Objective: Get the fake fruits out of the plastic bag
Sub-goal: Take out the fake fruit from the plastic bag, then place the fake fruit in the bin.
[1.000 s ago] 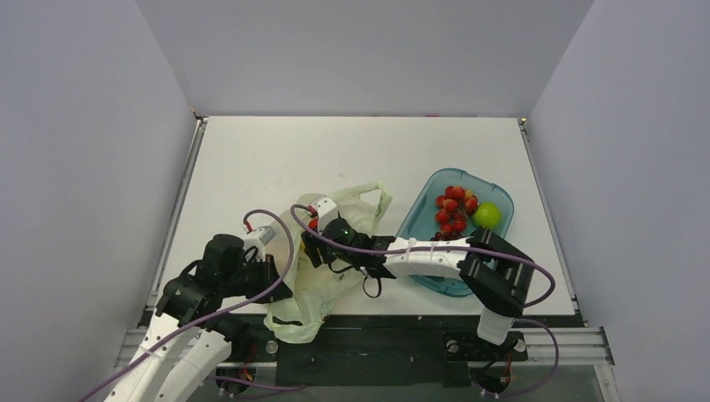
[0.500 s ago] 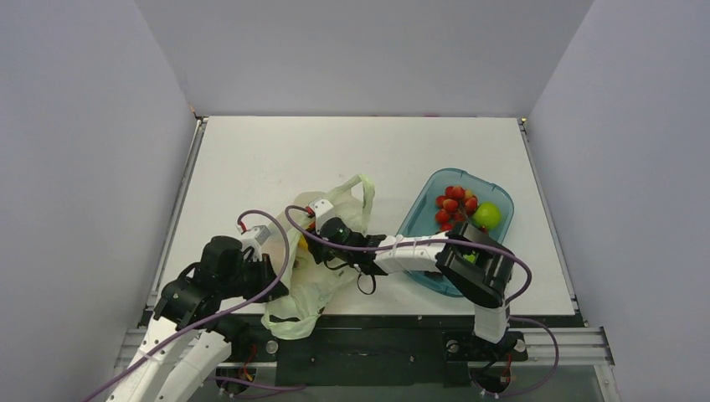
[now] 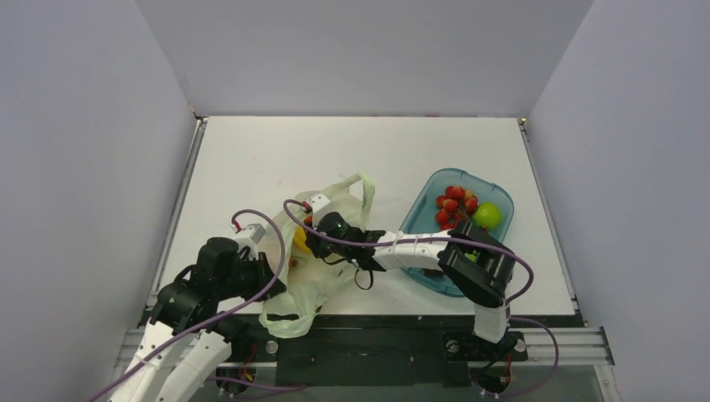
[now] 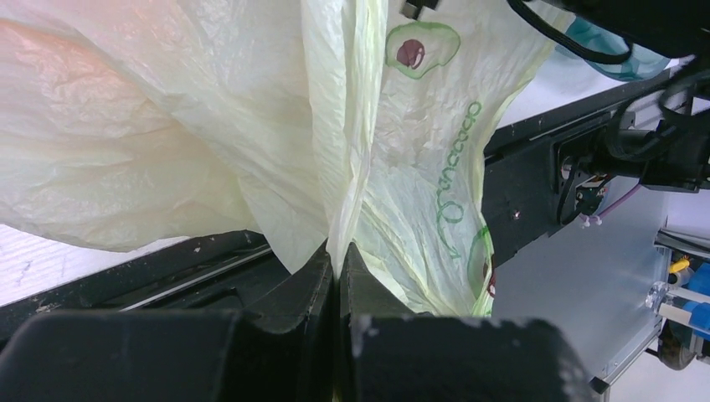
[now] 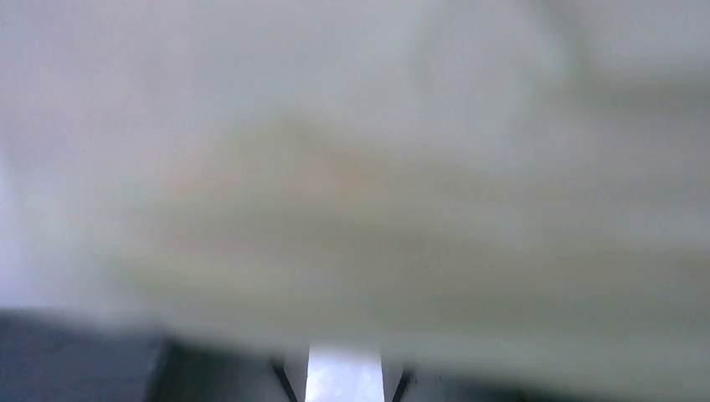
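The pale-green plastic bag (image 3: 322,272) lies crumpled at the table's near edge, one handle toward the far side, the other at the near edge. My left gripper (image 3: 270,280) is shut on a fold of the bag's left side; in the left wrist view the jaws (image 4: 338,251) pinch the film (image 4: 251,126). My right gripper (image 3: 311,241) is inside the bag's mouth. A yellow banana (image 3: 299,237) shows just left of it. In the right wrist view blurred bag film (image 5: 352,167) fills the frame, with a bright gap low down between my fingers (image 5: 345,377). A red fruit also shows beside the banana.
A blue tray (image 3: 419,219) stands right of the bag, under my right forearm, holding a red cluster (image 3: 453,207) and a round green fruit (image 3: 487,215). The black rail (image 3: 402,322) runs along the near edge. Grey walls enclose the table.
My right gripper has moved left, deeper into the bag's mouth. The bag and its handles have shifted left, and the left gripper has drawn back slightly with the fold.
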Robot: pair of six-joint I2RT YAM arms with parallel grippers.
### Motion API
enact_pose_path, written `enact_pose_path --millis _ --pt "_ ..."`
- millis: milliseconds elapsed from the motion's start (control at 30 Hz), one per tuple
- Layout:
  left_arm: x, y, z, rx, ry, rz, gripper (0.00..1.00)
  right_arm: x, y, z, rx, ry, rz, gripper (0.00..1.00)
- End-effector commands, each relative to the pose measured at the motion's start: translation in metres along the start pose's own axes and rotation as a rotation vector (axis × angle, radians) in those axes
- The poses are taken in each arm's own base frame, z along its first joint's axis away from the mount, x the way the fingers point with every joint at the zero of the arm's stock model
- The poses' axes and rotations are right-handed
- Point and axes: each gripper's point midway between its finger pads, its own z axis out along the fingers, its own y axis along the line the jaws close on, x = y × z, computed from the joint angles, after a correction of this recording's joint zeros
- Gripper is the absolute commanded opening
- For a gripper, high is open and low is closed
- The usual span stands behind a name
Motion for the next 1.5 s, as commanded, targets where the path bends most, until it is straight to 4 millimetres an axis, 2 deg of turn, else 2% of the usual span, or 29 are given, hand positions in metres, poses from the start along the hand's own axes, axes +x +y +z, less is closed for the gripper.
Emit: enact_pose_path --millis 0,167,333,367,533,767,900,1033,1233,1467 --pt "-0.027 -0.014 -0.012 0.018 -0.104 0.016 0.0 -0.056 0.023 -0.039 -0.101 -0.125 0.041 0.0" --pt "-0.041 -0.016 -0.016 0.009 -0.156 0.021 0.0 -0.055 0.035 -0.071 -0.179 -0.105 0.035 0.0" --pt "-0.048 -0.02 -0.015 0.009 -0.159 0.042 0.0 -0.038 0.04 -0.094 -0.236 -0.048 0.053 0.0" --pt "-0.048 -0.02 -0.015 0.007 -0.157 0.043 0.0 -0.042 0.041 -0.101 -0.246 -0.059 0.059 0.0" --pt "-0.055 -0.023 -0.019 0.009 -0.172 0.065 0.0 -0.023 0.041 -0.119 -0.278 -0.004 0.057 0.0" --pt "-0.062 -0.02 -0.023 -0.026 -0.188 0.105 0.0 -0.027 0.037 -0.162 -0.3 -0.031 0.055 0.0" --pt "-0.064 -0.021 -0.022 -0.019 -0.198 0.116 0.0 -0.04 0.032 -0.186 -0.293 -0.093 0.047 0.0" --pt "-0.07 -0.024 -0.023 -0.015 -0.208 0.142 0.0 -0.066 0.037 -0.211 -0.323 -0.157 0.044 0.0" --pt "-0.074 -0.025 -0.017 -0.005 -0.206 0.18 0.0 -0.118 0.049 -0.258 -0.394 -0.294 0.059 0.0" --pt "-0.07 -0.028 -0.009 0.032 -0.195 0.188 0.0 -0.176 0.035 -0.311 -0.332 -0.461 0.096 0.0"
